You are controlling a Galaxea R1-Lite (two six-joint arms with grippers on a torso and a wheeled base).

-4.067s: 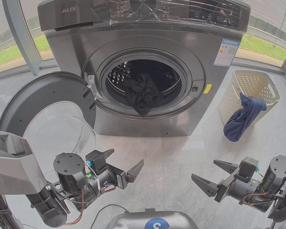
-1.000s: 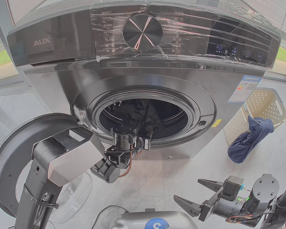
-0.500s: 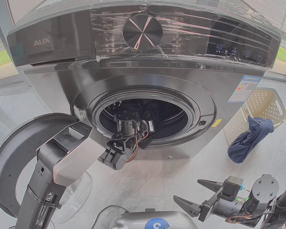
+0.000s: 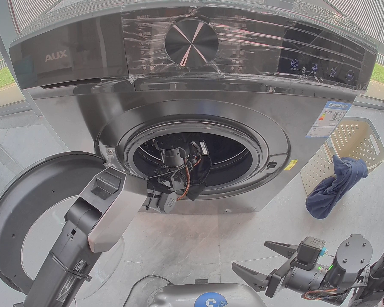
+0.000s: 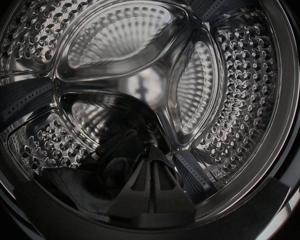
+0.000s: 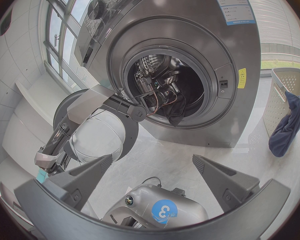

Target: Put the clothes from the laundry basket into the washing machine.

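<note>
1. Head view: the washing machine (image 4: 192, 103) stands with its door (image 4: 30, 201) swung open. The left arm (image 4: 111, 205) reaches into the drum mouth, where a black garment (image 4: 198, 185) hangs over the lip. The right claw (image 4: 251, 255) hovers above the floor (image 4: 217, 235), fingers apart. A navy garment (image 4: 335, 184) drapes over the rim of the laundry basket (image 4: 358, 139) beside the machine.
2. Left wrist view: inside the drum (image 5: 243, 67), the left claw (image 5: 153, 184) has its fingers pressed together. The black garment lies bunched just beside it on the drum bottom.
3. Right wrist view: the right claw is spread wide with nothing between its fingers. Beyond it, the black garment trails out of the opening.
</note>
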